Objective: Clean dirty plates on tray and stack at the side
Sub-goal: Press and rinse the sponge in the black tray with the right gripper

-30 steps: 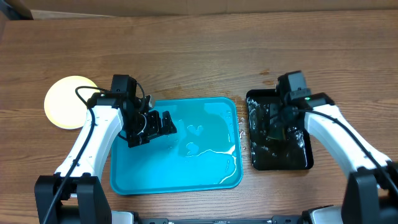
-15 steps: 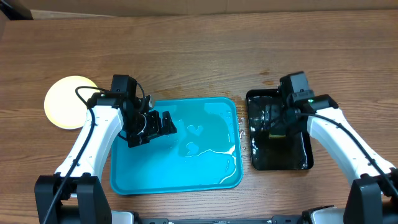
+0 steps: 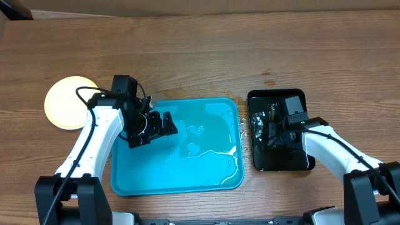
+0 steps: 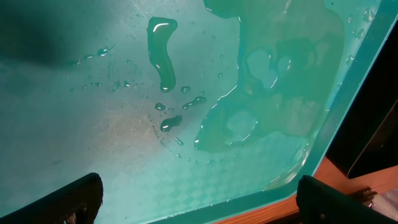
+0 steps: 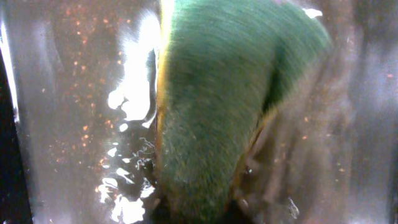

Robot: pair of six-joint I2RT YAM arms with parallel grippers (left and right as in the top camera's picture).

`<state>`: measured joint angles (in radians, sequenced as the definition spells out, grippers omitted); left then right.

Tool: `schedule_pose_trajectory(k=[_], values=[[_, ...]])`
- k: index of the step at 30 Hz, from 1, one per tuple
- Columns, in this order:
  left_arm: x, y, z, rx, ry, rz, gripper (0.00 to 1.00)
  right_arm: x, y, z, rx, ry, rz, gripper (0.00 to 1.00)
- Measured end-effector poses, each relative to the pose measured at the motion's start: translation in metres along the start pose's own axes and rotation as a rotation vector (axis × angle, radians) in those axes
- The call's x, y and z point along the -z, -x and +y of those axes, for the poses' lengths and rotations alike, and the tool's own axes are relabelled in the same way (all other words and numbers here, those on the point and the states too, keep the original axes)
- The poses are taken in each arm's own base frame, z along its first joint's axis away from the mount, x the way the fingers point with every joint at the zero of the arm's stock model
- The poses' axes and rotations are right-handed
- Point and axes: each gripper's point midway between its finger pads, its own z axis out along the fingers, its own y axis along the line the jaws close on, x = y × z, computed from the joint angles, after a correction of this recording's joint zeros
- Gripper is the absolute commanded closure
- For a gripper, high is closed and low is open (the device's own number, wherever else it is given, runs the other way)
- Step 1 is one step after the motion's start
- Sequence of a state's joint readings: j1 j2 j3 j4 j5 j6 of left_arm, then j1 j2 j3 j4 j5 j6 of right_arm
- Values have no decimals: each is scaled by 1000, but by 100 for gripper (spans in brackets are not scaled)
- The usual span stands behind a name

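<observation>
— Leftmost we see a pale yellow round plate (image 3: 67,102) on the table (image 3: 200,56), beside the wet turquoise plastic tray (image 3: 156,169).
— Our left gripper (image 3: 164,124) gapes above that tray; our right gripper (image 3: 273,132) is closed by a green sponge (image 5: 217,112) in the glossy black tray (image 3: 284,161).

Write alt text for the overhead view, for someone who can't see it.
A wet turquoise tray holds no plates, the left gripper open over its left side. A pale yellow plate lies on the wooden table to its left; the right gripper is down in a black tray at the right.
</observation>
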<state>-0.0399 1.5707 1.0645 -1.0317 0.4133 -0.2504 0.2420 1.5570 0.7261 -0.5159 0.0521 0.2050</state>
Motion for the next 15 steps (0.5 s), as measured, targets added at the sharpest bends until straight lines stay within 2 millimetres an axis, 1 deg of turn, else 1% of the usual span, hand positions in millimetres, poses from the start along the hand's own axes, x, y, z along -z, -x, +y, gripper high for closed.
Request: schedule_pose_trajectory(k=[1, 2, 4, 5, 6, 7, 9, 10, 11, 13, 15], values=[[0, 0, 0, 0, 0, 0, 0, 0, 0, 0, -1, -1, 1, 31], [0, 0, 0, 0, 0, 0, 0, 0, 0, 0, -3, 0, 0, 21], [0, 0, 0, 0, 0, 0, 0, 0, 1, 1, -1, 3, -3, 20], [0, 0, 0, 0, 0, 0, 0, 0, 1, 2, 1, 3, -5, 27], [0, 0, 0, 0, 0, 0, 0, 0, 1, 2, 8, 4, -6, 66], [0, 0, 0, 0, 0, 0, 0, 0, 1, 1, 10, -2, -5, 96], [0, 0, 0, 0, 0, 0, 0, 0, 1, 0, 8, -6, -4, 95], [0, 0, 0, 0, 0, 0, 0, 0, 1, 0, 8, -6, -6, 60], [0, 0, 0, 0, 0, 0, 0, 1, 2, 1, 1, -3, -8, 46], [0, 0, 0, 0, 0, 0, 0, 1, 2, 1, 1, 0, -8, 14], [0, 0, 0, 0, 0, 0, 0, 3, 5, 3, 1, 3, -7, 3]])
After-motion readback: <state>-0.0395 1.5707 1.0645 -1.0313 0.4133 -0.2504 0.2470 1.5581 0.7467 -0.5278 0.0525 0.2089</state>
